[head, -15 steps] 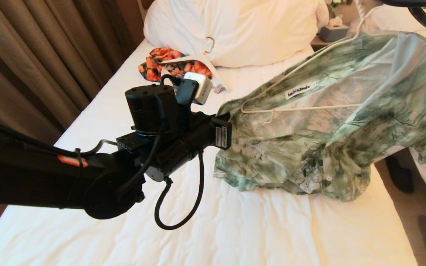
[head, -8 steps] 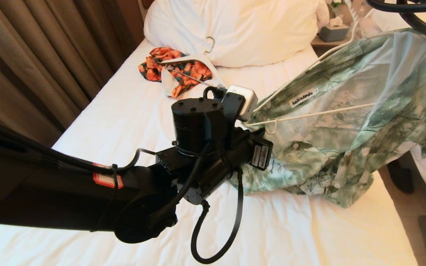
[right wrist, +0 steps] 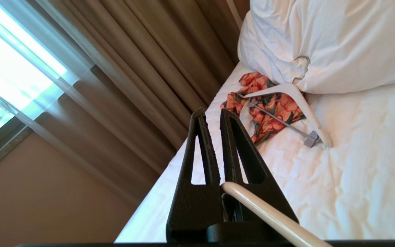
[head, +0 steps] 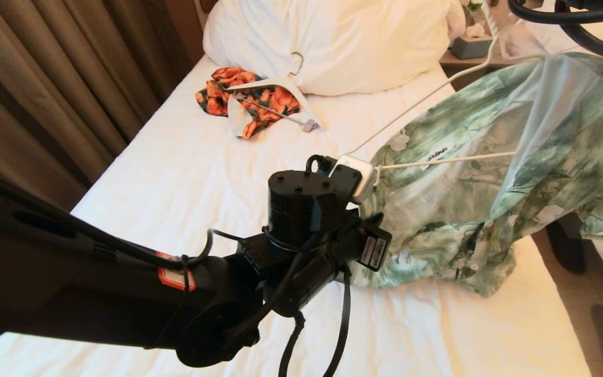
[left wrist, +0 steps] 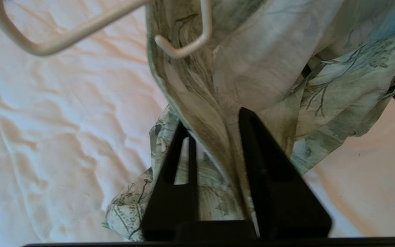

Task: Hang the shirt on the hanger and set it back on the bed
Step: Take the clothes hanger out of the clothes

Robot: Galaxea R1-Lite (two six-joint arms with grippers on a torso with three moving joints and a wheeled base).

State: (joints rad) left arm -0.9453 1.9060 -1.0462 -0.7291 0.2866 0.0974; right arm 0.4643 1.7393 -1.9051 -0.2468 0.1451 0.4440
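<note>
1. The left gripper [left wrist: 214, 137] is easing apart around a fold of the shirt [head: 490, 199]; the left wrist view shows a narrow gap between its jaws with the cloth's edge running through it, so whether it is gripping or letting go cannot be told
2. Compared with 1 second ago, the left arm is sitting lower and further right, beside the shirt's left edge, and that edge is now bunched and drooping onto the bed [head: 176, 173]
3. The shirt's collar label, flat and readable 1 second ago, is now tilted and part hidden, since the cloth is gathering toward the right of the hanger [head: 448, 159]
4. The right gripper [right wrist: 214, 116] is pressed together on the hanger's cream rod, holding it raised above the shirt
5. The hanger's left corner is poking bare out of the shirt, so that shoulder seems not yet seated
6. The orange floral garment [head: 259, 102] and its white clip hanger [head: 280, 84] are lying unchanged near the pillow [head: 333, 42], well away from the shirt
</note>
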